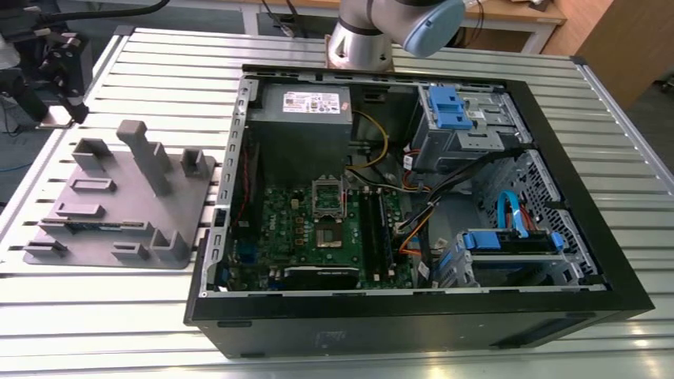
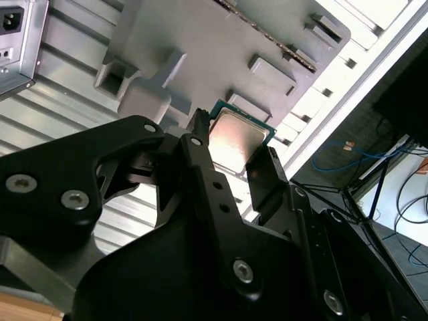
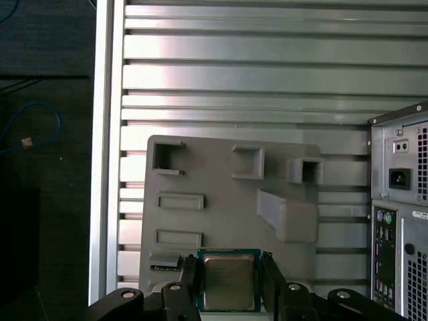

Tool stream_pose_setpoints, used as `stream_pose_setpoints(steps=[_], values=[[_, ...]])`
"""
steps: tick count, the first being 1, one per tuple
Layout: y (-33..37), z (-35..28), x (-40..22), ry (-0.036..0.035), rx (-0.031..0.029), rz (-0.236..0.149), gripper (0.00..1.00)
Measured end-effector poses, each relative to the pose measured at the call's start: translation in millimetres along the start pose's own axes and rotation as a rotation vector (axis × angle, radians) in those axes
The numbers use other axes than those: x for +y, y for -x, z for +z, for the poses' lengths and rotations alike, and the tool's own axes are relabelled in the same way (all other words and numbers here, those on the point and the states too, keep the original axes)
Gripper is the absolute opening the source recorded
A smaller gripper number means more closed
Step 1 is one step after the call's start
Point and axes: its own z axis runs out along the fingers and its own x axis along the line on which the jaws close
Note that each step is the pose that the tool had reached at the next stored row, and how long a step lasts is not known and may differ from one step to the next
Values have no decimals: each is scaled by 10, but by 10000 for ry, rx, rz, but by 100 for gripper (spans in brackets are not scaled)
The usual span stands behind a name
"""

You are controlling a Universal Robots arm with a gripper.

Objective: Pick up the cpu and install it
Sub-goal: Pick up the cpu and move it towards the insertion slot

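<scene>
The cpu, a small square chip with a dull silver top and a thin green rim, hangs between my gripper's black fingers, high above the grey holder tray. My gripper is shut on the chip's two opposite edges in both wrist views. In the exterior view the open computer case lies on its side, and the metal socket frame sits on the green motherboard. The holder tray lies at the exterior view's left of the case.
The ribbed metal table carries the tray and the case. The case's rear panel stands close beside the tray. Cables, a power supply and blue drive bays fill the case. The arm's joint stands behind the case.
</scene>
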Motion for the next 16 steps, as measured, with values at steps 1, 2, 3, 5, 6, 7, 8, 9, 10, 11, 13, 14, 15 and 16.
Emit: stream_pose_setpoints(steps=[1,2,3,5,6,7,8,9,10,11,13,14,15,16], values=[[24,1,0,1,0,0,47],[48,1,0,1,1,0,47],[73,1,0,1,2,0,47],[121,1,0,0,5,0,47],[143,2,0,1,5,0,47],[164,2,0,1,6,0,47],[184,2,0,1,6,0,47],[199,2,0,1,6,0,47],[208,2,0,1,7,-1,47],[210,3,0,1,6,0,47],[216,2,0,1,7,0,47],[222,2,0,1,7,0,47],[222,2,0,1,7,0,47],[222,2,0,1,7,0,47]])
